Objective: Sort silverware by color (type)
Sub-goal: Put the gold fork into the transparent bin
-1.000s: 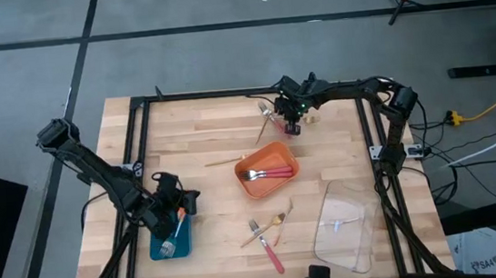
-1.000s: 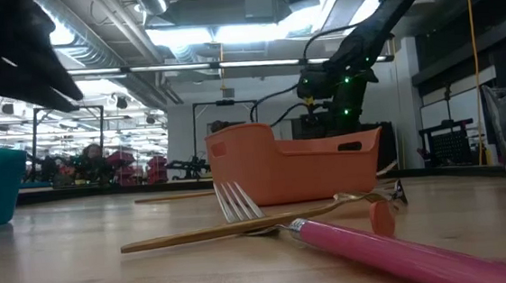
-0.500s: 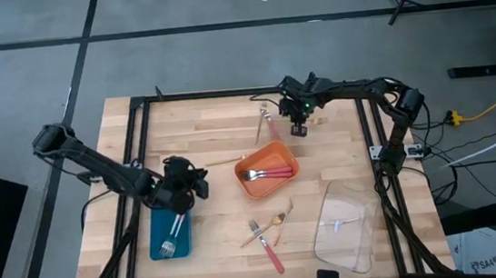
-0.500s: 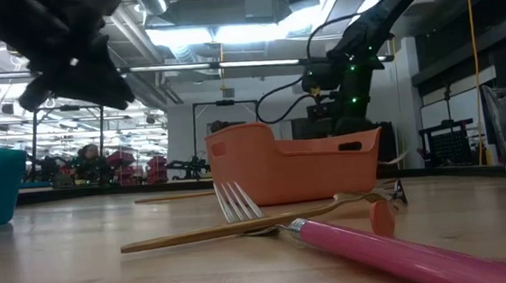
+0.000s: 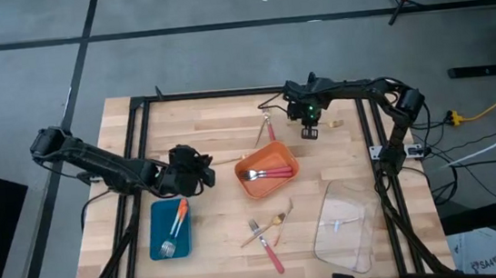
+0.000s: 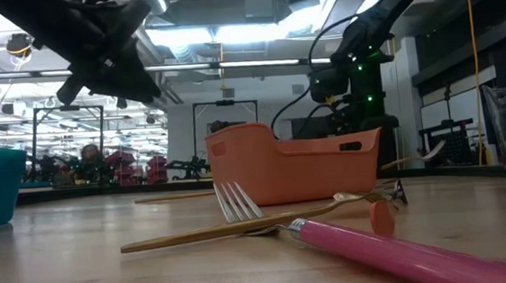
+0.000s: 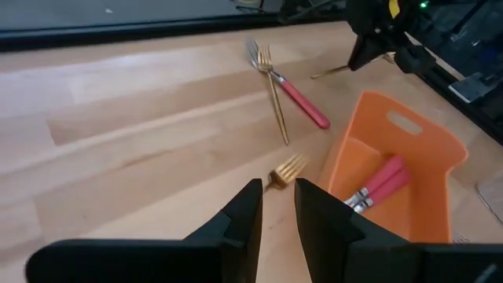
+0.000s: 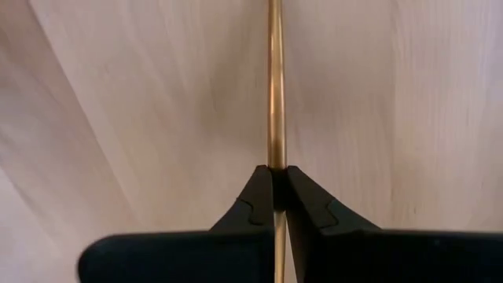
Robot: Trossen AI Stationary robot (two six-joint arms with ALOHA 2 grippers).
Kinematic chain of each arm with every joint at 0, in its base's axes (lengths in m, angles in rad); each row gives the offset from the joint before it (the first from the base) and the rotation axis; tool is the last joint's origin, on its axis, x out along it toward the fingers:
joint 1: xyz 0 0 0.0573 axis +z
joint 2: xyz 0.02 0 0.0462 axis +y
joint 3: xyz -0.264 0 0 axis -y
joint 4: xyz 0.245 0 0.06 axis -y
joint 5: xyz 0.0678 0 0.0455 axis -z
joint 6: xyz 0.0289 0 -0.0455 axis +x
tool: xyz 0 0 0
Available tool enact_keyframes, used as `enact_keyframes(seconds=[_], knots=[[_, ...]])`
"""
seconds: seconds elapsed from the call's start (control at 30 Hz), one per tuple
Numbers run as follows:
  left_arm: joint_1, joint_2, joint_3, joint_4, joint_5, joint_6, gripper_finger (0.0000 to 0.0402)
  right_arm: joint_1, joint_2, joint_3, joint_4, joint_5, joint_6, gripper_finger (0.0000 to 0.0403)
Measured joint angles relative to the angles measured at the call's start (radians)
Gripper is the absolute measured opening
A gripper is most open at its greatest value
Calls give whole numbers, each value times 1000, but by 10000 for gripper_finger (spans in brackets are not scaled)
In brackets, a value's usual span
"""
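Note:
My left gripper (image 5: 203,165) (image 7: 277,206) hovers narrowly open over the table, just short of a gold fork (image 5: 223,161) (image 7: 288,167). My right gripper (image 5: 308,129) (image 8: 276,189) is shut on another gold fork (image 8: 274,86) near the far right. A pink-handled fork and a gold one (image 5: 268,124) (image 7: 284,93) lie together near the far edge. Pink-handled forks (image 5: 271,171) lie in the orange tray (image 5: 255,189). An orange-handled fork (image 5: 178,217) lies in the blue tray (image 5: 154,228). More forks (image 5: 264,233) (image 6: 268,222) lie near the front. My right gripper pinches the gold fork's thin shaft (image 8: 274,157) between its two fingers, which come from above and lie across it. The shaft runs on past the fingers on both sides. One end (image 5: 334,123) (image 6: 428,153) sticks out to the right, above the table.
A clear plastic tray (image 5: 343,226) stands at the near right. A black frame (image 5: 135,141) runs round the table's edges. Bare wood lies between the blue tray and the orange tray and along the far left.
My left gripper rose from the blue tray and moved toward the far edge and right, toward the orange tray; the orange-handled fork stayed in the blue tray. My right gripper moved a little right and toward the near edge, carrying its gold fork away from the two far forks.

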Motion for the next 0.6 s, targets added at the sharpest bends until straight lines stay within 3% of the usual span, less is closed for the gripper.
enact_keyframes(seconds=[0.3,0.6], knots=[[44,0,0,2,0,8,71,0,-102,0,-33,28,80,1],[50,0,0,1,0,8,71,33,-301,0,-96,24,290,1]])
